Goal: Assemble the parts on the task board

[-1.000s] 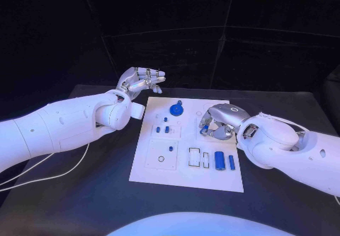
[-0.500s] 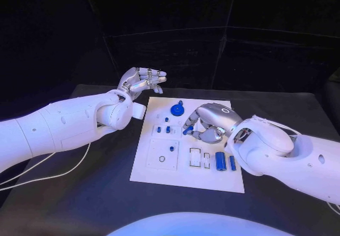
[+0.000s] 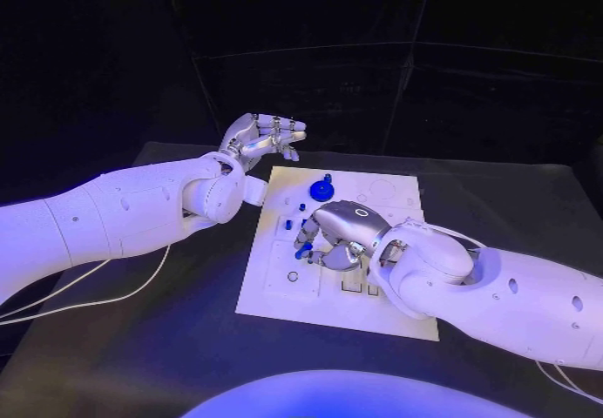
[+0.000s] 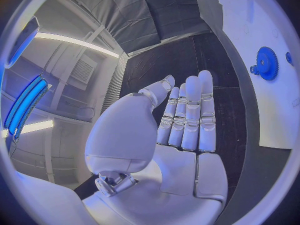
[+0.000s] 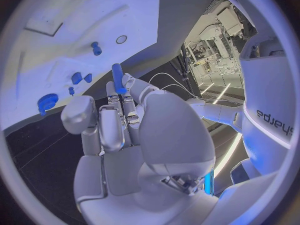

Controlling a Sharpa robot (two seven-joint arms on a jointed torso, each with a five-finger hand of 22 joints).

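The left hand (image 4: 181, 130) is held flat above the black table (image 4: 169, 60), fingers (image 4: 187, 110) straight and together, holding nothing. Beyond it lies the white task board (image 4: 262, 30), carrying a blue gear (image 4: 267, 63).

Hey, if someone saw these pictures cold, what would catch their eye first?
Probably the right hand, low over the middle of the white task board and holding a slim blue peg tilted in its fingertips. Next, the blue gear standing near the board's far edge. The left hand is raised beyond the board's far left corner, holding nothing.
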